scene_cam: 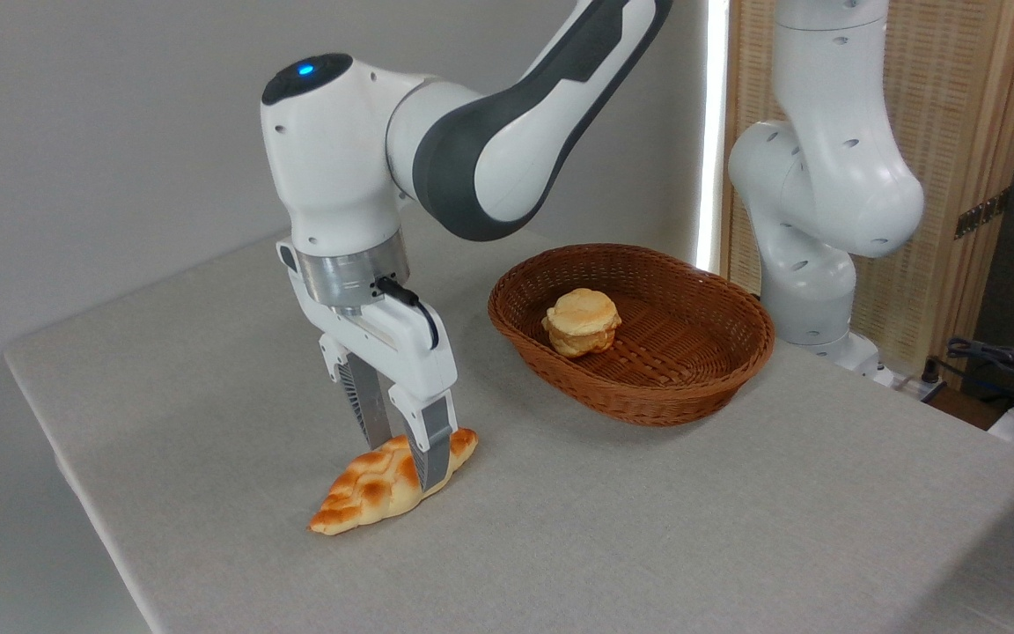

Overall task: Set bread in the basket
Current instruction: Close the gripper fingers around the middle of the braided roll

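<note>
jaws, item one: we log the gripper (pixel 406 453) straddling the bread (pixel 379 486) near its right end, fingers open around it where it lies on the table (pixel 648 528), ready for gripping and carrying to the basket (pixel 740 370) holding a bun (pixel 582 321).
</note>
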Action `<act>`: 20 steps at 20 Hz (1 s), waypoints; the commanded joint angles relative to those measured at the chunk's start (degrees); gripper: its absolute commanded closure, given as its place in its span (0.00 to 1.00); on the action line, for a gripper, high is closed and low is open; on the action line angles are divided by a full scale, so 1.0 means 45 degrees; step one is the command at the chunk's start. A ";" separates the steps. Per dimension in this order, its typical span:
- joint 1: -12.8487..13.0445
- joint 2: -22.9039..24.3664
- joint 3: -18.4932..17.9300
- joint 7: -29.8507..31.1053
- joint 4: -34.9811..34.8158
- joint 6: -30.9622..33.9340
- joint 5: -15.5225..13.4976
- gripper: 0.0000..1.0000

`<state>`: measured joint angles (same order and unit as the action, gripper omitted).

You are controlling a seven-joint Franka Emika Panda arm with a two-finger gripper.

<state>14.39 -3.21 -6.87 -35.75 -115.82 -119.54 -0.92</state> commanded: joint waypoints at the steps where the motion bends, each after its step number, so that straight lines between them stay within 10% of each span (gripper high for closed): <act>1: 0.0064 -0.0086 -0.0094 -0.0258 -0.0005 -0.0252 -0.0068 0.00; 9: 0.0103 -0.0418 -0.0075 -0.0200 0.0014 -0.0233 -0.0068 0.00; 15: 0.0103 -0.0438 -0.0036 -0.0238 0.0014 -0.0233 -0.0068 0.46; 20: 0.0103 -0.0438 -0.0036 -0.0239 0.0014 -0.0233 -0.0088 0.47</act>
<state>14.62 -4.55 -6.60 -35.76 -115.79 -119.66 -0.92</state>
